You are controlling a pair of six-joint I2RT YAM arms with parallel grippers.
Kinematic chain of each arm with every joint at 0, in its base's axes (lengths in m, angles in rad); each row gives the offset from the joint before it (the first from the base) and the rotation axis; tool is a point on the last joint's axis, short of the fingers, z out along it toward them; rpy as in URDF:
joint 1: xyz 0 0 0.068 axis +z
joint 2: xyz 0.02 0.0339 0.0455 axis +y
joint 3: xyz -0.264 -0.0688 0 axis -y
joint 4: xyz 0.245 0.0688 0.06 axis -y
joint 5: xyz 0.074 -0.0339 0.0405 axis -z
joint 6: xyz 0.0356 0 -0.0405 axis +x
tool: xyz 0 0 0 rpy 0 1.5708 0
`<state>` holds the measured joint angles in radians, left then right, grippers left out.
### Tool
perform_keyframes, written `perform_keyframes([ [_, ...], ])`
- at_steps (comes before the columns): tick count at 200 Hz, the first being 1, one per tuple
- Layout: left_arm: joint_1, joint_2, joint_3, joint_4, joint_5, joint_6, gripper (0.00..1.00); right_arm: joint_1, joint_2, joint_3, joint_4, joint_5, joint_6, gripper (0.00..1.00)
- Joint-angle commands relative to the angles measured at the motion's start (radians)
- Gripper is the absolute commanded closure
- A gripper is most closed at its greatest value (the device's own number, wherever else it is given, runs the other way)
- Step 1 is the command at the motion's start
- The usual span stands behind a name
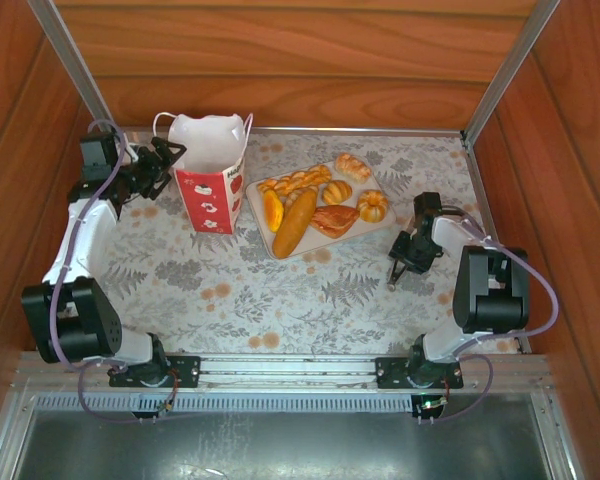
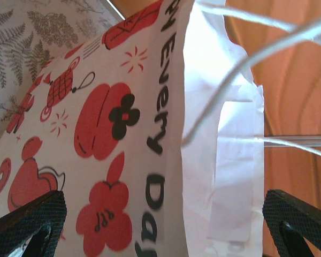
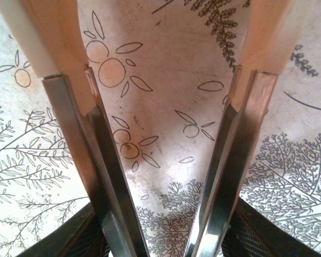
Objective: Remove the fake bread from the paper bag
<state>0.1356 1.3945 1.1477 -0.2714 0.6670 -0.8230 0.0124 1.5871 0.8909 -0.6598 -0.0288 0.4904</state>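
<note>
The paper bag (image 1: pixel 210 185) stands upright at the back left, white above a red patterned band, and its open mouth shows white paper inside. My left gripper (image 1: pixel 168 162) is at the bag's left side, open wide. In the left wrist view the bag's printed wall (image 2: pixel 123 134) and cord handles (image 2: pixel 241 64) lie between the spread fingers (image 2: pixel 27 225). Several pieces of fake bread (image 1: pixel 315 200) lie on a beige tray (image 1: pixel 255 200) right of the bag. My right gripper (image 1: pixel 400 268) is shut on metal tongs (image 3: pixel 104 160), whose arms are spread over bare tablecloth.
A leaf-patterned cloth (image 1: pixel 280 300) covers the table. Wooden walls close in the back and both sides, with metal posts at the back corners. The metal rail carrying the arm bases runs along the near edge (image 1: pixel 290 370).
</note>
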Motion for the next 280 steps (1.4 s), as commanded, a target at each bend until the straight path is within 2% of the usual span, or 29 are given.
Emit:
perform_keyframes([
  [1, -0.009, -0.064, -0.035, -0.019, -0.004, 0.000, 0.00, -0.005, -0.049, -0.030, -0.040, -0.030, 0.025, 0.47],
  [36, -0.010, -0.170, -0.102, -0.023, -0.014, -0.023, 0.00, 0.004, -0.101, -0.086, -0.071, -0.043, 0.022, 0.47],
  [94, -0.010, -0.324, -0.172, -0.043, -0.032, -0.038, 0.00, 0.073, -0.195, -0.201, -0.095, -0.068, 0.075, 0.45],
  [165, -0.002, -0.488, -0.162, -0.154, -0.099, 0.044, 0.00, 0.074, -0.218, -0.233, -0.053, -0.052, 0.098, 0.42],
  [172, 0.000, -0.508, -0.164, -0.163, -0.110, 0.055, 0.00, 0.074, -0.219, -0.227, -0.053, -0.051, 0.099, 0.39],
  [175, 0.000, -0.516, -0.166, -0.167, -0.115, 0.058, 0.00, 0.075, -0.219, -0.226, -0.053, -0.053, 0.098, 0.27],
  [179, 0.001, -0.527, -0.165, -0.172, -0.121, 0.063, 0.00, 0.075, -0.219, -0.222, -0.055, -0.052, 0.096, 0.04],
  [181, 0.001, -0.533, -0.165, -0.174, -0.124, 0.065, 0.00, 0.074, -0.220, -0.220, -0.057, -0.053, 0.096, 0.01],
  [211, 0.002, -0.604, -0.171, -0.200, -0.157, 0.109, 0.00, 0.073, -0.263, -0.159, -0.139, -0.012, 0.082, 0.00],
  [240, 0.003, -0.681, -0.179, -0.237, -0.269, 0.159, 0.00, 0.073, -0.363, -0.060, -0.260, 0.079, 0.063, 0.00],
  [280, 0.002, -0.840, -0.280, -0.249, -0.611, 0.168, 0.00, 0.069, -0.505, 0.049, -0.287, 0.176, 0.010, 0.00],
])
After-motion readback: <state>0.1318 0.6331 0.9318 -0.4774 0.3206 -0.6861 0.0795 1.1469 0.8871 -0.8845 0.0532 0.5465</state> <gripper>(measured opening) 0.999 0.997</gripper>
